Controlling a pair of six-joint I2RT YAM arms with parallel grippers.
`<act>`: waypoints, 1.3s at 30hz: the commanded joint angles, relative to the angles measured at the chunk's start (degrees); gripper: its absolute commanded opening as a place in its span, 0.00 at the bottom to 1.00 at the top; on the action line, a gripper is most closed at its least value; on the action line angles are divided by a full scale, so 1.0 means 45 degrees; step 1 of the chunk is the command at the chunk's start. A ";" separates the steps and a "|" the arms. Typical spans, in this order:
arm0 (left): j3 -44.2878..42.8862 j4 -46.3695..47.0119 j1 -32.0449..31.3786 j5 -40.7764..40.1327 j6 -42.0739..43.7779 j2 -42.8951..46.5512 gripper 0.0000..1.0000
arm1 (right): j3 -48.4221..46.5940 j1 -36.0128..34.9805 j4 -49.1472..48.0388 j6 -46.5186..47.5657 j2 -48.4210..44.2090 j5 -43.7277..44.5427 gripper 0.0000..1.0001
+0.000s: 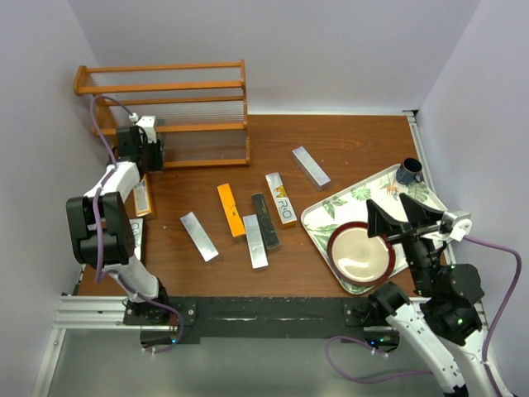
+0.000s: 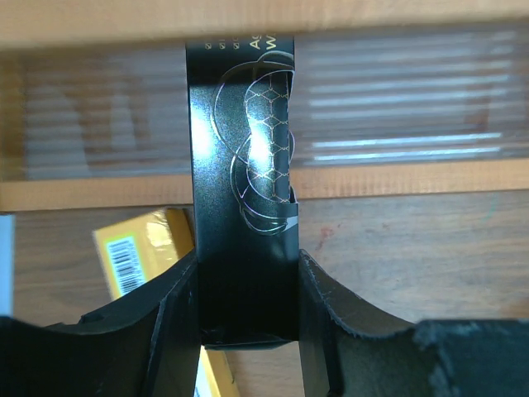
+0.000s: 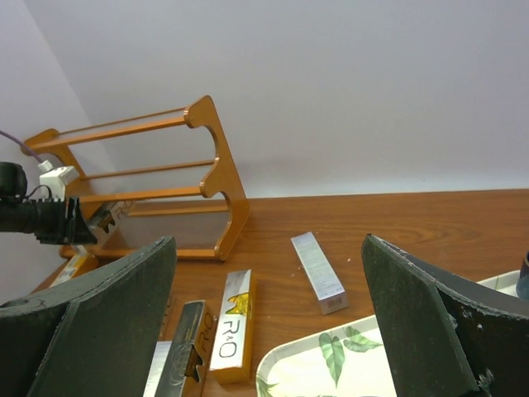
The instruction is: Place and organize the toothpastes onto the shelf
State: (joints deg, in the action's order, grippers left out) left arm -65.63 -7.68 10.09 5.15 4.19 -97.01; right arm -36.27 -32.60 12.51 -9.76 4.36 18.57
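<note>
Toothpastes [image 1: 255, 241] loose before shelf [image 1: 161, 86]; tray [image 1: 331, 211], plate [image 1: 361, 254], mug [image 1: 409, 171] rightward.

The shelf [image 1: 165, 83] is orange-brown, and the bench [image 1: 355, 141] is a darker red-brown wood grain. The black carton [image 2: 244, 165] bears thin silver loops and a pale honeycomb. The left pincer [image 2: 248, 269] is black, like the right pincer [image 3: 266, 241]. Silver cartons [image 1: 199, 236], an orange carton [image 1: 231, 210], a gold-and-white carton [image 1: 281, 199] and a dark carton [image 1: 265, 221] show too. The tray [image 1: 331, 211] is white with green leaves. The plate [image 1: 361, 252] is cream with a dark red rim, and the cup [image 1: 409, 171] is dark blue.
</note>
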 commanded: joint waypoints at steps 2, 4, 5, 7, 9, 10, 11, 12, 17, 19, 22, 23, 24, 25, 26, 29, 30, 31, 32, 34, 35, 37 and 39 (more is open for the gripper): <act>-0.0534 0.0633 0.0355 0.0262 0.0359 -0.0804 0.25 | -0.0065 -0.0158 -0.0105 0.0235 -0.0031 0.0307 0.99; -0.0534 0.0672 0.0453 0.0243 0.0359 -0.0883 0.25 | -0.0065 -0.0158 -0.0124 0.0235 0.0027 0.0307 0.99; -0.0572 0.0653 0.0512 0.0224 0.0436 -0.0980 0.25 | -0.0065 -0.0158 -0.0086 0.0235 0.0046 0.0288 0.99; -0.0592 0.0536 0.0532 -0.0107 0.0515 -0.1039 0.25 | -0.0065 -0.0158 -0.0105 0.0235 0.0027 0.0288 0.99; -0.0515 0.0418 0.0688 -0.0401 0.0457 -0.1001 0.25 | -0.0065 -0.0178 -0.0144 0.0235 0.0047 0.0269 0.99; -0.0437 0.0438 0.0862 -0.0421 0.0437 -0.0904 0.25 | -0.0065 -0.0158 -0.0144 0.0235 0.0047 0.0249 0.98; -0.0107 0.0670 0.0961 -0.0499 0.0379 -0.0690 0.25 | -0.0065 -0.0177 -0.0125 0.0235 0.0047 0.0268 0.99; 0.0089 0.0807 0.1078 -0.0441 0.0340 -0.0572 0.25 | -0.0065 -0.0178 -0.0144 0.0235 0.0047 0.0249 0.99; 0.0638 0.1374 0.1995 0.0141 0.0067 -0.0103 0.25 | -0.0065 -0.0197 -0.0105 0.0255 -0.0012 0.0268 0.99; 0.0445 0.1356 0.2327 0.0534 -0.0032 -0.0160 0.25 | -0.0084 -0.0197 -0.0066 0.0274 -0.0031 0.0230 0.99; -0.0063 0.1006 0.2348 0.1315 0.0202 -0.0453 0.25 | -0.0065 -0.0197 -0.0066 0.0313 -0.0071 0.0268 0.99; -0.0142 0.0985 0.2348 0.1936 0.0280 -0.0531 0.25 | -0.0065 -0.0216 -0.0085 0.0313 -0.0090 0.0268 0.99; -0.0182 0.1004 0.2348 0.2193 0.0358 -0.0570 0.25 | -0.0065 -0.0217 -0.0085 0.0333 -0.0071 0.0268 0.99; -0.0182 0.1120 0.2348 0.2409 0.0456 -0.0513 0.25 | -0.0065 -0.0236 -0.0085 0.0352 -0.0051 0.0288 0.99; -0.0163 0.1199 0.2329 0.2778 0.0553 -0.0493 0.25 | -0.0065 -0.0236 -0.0085 0.0352 -0.0051 0.0269 0.99; -0.0377 0.1278 0.2329 0.2958 0.0827 -0.0628 0.25 | -0.0084 -0.0217 -0.0047 0.0372 0.0007 0.0288 0.99; -0.0494 0.1239 0.2348 0.2958 0.0886 -0.0726 0.25 | -0.0084 -0.0236 -0.0046 0.0372 0.0027 0.0288 0.99; -0.0785 0.1123 0.2348 0.2977 0.0906 -0.0824 0.26 | -0.0084 -0.0236 -0.0046 0.0391 0.0046 0.0307 0.99; -0.0942 0.1083 0.2348 0.2958 0.0925 -0.1076 0.27 | -0.0065 -0.0236 -0.0066 0.0411 0.0047 0.0307 0.99; -0.1332 0.0985 0.2348 0.2958 0.0945 -0.1428 0.28 | -0.0084 -0.0236 -0.0047 0.0411 0.0105 0.0288 0.99; -0.1451 0.0946 0.2348 0.2900 0.0964 -0.1546 0.28 | -0.0065 -0.0236 -0.0066 0.0430 0.0125 0.0288 0.99; -0.1840 0.0732 0.2348 0.2880 0.1120 -0.1916 0.29 | -0.0084 -0.0217 -0.0066 0.0469 0.0183 0.0346 0.99; -0.2153 0.0595 0.2348 0.2821 0.1199 -0.2113 0.29 | -0.0084 -0.0236 -0.0047 0.0469 0.0222 0.0366 0.99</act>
State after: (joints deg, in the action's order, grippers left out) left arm -70.74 -6.92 20.49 16.38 7.46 -104.62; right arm -36.27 -33.36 12.84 -8.69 4.45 18.79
